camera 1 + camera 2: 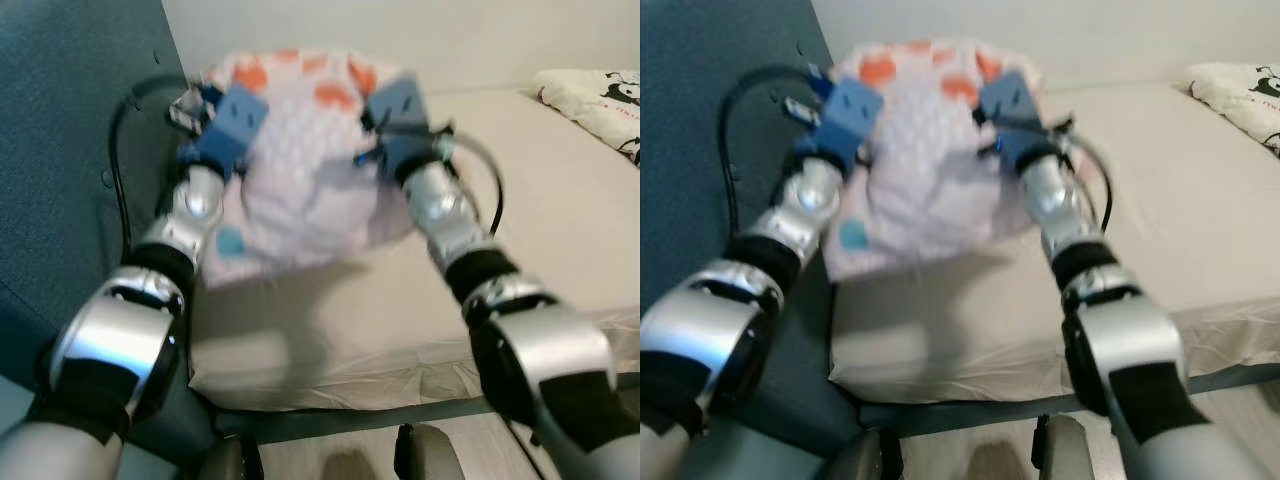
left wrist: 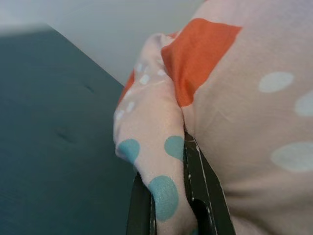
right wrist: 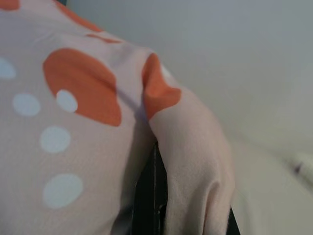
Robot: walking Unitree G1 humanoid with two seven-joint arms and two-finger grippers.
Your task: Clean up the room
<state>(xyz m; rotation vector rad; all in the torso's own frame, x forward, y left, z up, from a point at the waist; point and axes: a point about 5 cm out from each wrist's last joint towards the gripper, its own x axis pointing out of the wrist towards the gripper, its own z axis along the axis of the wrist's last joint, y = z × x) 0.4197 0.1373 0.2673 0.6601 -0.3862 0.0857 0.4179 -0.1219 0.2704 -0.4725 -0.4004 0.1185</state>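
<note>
You've got both arms up, holding the pillow point(image 1: 300, 170) off the bed point(image 1: 420, 310), up at 12 o'clock near the headboard point(image 1: 70, 150). Left pincer point(image 2: 171, 215) is clamped tight on a fold of the pink cover w/ teal dots. Right pincer point(image 3: 159, 196) is pinching a cover corner w/ orange patches, fingers held apart by the thick fold. Pillow hangs between the two wrists, its lower edge above the sheet. A 2nd pillow point(image 1: 600, 100) w/ black print lies at 2 o'clock on the bed, well apart. Head views are blurry.
</note>
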